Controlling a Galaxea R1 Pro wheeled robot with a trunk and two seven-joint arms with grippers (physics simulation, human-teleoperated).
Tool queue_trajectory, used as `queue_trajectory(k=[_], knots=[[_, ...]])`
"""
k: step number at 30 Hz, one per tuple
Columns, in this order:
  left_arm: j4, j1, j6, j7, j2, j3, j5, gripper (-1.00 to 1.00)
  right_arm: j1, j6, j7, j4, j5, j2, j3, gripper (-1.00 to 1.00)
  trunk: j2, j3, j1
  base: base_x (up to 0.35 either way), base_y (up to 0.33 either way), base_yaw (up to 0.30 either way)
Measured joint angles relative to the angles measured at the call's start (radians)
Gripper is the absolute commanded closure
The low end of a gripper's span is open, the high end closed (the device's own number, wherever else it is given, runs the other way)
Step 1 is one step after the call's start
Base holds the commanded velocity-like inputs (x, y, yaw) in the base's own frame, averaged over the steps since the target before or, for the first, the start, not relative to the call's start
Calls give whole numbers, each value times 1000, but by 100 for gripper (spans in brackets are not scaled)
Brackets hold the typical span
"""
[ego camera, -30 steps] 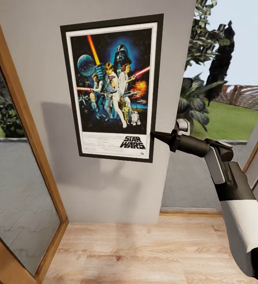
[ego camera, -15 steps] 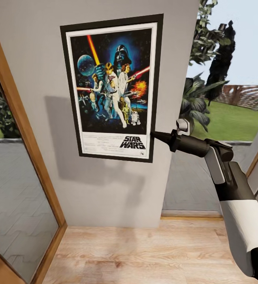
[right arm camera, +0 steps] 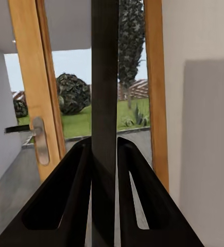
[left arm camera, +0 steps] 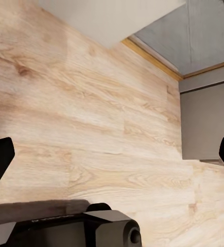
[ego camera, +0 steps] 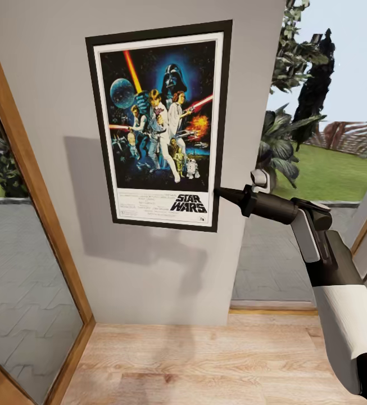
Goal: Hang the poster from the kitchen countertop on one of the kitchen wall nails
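Note:
The framed Star Wars poster [ego camera: 159,126] stands upright, held clear of the grey wall [ego camera: 149,270]. My right gripper [ego camera: 220,193] is shut on its right edge near the lower corner. The right wrist view looks along that dark edge [right arm camera: 104,77], which is pinched between the two black fingers [right arm camera: 75,195]. My left gripper [left arm camera: 112,157] hangs open over the wood floor [left arm camera: 101,118], its fingertips far apart and nothing between them. The kitchen countertop is out of view. I cannot make out a nail behind the poster.
A wood-framed glass door [ego camera: 42,197] stands left of the wall. A tall window with garden plants [ego camera: 295,140] is on the right. Light wood floor [ego camera: 205,360] runs up to the wall's foot. A door handle [right arm camera: 38,139] appears past the poster's edge.
The view has shifted a little: the door frame and the wall's foot sit differently in the picture. The poster and my right gripper keep the same hold and place.

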Motion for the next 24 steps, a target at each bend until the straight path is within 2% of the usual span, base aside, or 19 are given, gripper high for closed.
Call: queue_trajectory(k=[18, 24], knots=[[0, 0, 0, 0, 0, 0, 0, -100, 0, 0, 0, 0, 1, 0, 1, 100, 0, 0, 0, 282, 166, 0], [0, 0, 0, 0, 0, 0, 0, -100, 0, 0, 0, 0, 1, 0, 0, 100, 0, 0, 0, 245, 45, 0]])
